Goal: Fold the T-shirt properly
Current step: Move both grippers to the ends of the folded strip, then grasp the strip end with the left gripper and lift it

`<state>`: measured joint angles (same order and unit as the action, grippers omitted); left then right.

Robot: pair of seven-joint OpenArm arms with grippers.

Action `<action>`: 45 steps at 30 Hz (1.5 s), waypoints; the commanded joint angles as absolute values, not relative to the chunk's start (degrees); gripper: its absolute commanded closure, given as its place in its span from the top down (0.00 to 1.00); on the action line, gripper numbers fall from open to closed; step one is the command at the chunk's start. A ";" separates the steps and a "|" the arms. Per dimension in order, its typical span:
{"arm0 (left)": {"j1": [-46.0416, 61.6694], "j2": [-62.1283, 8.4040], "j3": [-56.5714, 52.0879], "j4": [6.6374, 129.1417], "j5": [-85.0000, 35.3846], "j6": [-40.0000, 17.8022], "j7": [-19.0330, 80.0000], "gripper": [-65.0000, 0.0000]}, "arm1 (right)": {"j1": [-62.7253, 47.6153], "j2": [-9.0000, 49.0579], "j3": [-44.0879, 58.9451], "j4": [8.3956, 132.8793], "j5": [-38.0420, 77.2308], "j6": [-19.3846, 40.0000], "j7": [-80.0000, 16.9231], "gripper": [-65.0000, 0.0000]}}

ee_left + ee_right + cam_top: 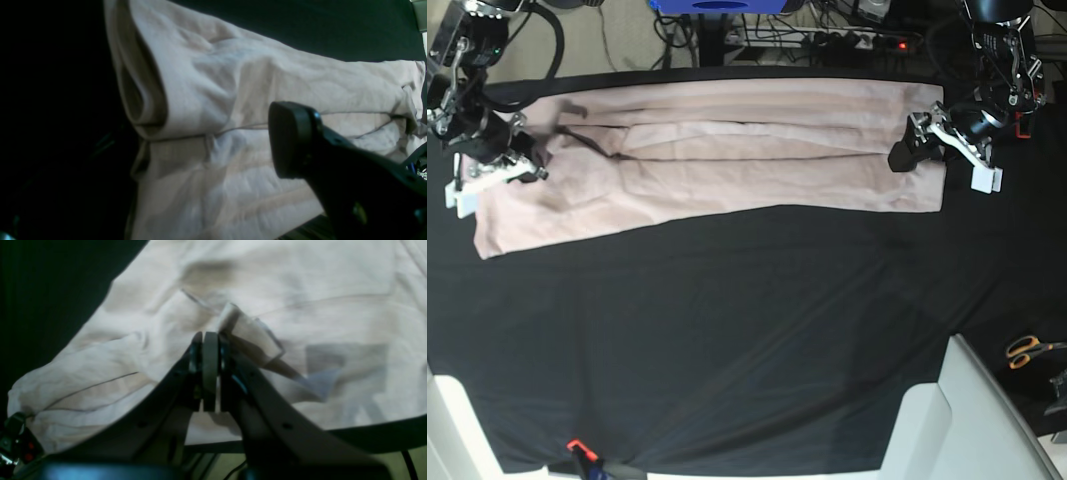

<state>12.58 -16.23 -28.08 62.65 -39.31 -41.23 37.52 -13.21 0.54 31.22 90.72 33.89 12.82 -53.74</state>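
The right gripper (527,160) sat at the tabletop's far left corner, jaws pressed together over the shirt's end, whether pinching cloth was unclear; the T-shirt (727,150) lay folded into a long band along the black tablecloth's (727,330) far edge; the left gripper (924,143) hung above its right end, jaws apart.

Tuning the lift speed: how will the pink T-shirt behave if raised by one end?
Probably floppy: the T-shirt lies wrinkled in a long folded band and would sag. Likely light, being thin cloth. The folded layers may slide apart, since only the right hand pinches an edge.
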 commanded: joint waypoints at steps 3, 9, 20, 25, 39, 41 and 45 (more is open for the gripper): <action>13.32 -16.75 -27.91 62.37 -36.53 -40.00 40.48 0.77 | -11.21 3.21 31.25 89.27 34.51 13.32 -53.49 0.01; 13.23 -16.57 -27.91 62.37 -36.53 -40.00 40.48 0.77 | -9.71 3.56 31.25 87.43 34.51 13.49 -53.67 0.09; 13.32 -16.48 -27.82 62.37 -36.53 -40.00 40.48 0.77 | -9.71 8.84 24.31 89.54 34.51 12.88 -44.18 0.50; 13.41 -16.31 -27.74 62.37 -36.53 -40.00 40.48 0.77 | -15.78 7.60 27.91 97.54 34.68 12.88 -34.95 0.38; 13.67 -13.93 -27.82 67.56 -36.53 -40.00 40.57 0.00 | -21.49 5.05 31.08 100.44 34.59 13.32 -31.60 0.38; 15.60 -13.23 -27.82 73.10 -35.38 -40.00 40.57 0.00 | -21.49 5.14 30.90 100.44 34.59 13.32 -31.60 0.38; 18.24 -8.66 -26.68 85.58 -27.56 -40.00 40.66 0.00 | -21.49 5.14 30.73 100.44 34.59 13.32 -31.60 0.38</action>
<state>18.55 -8.21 -26.70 84.73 -25.36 -38.87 41.82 -21.74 4.51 30.52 99.33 34.09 12.86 -32.95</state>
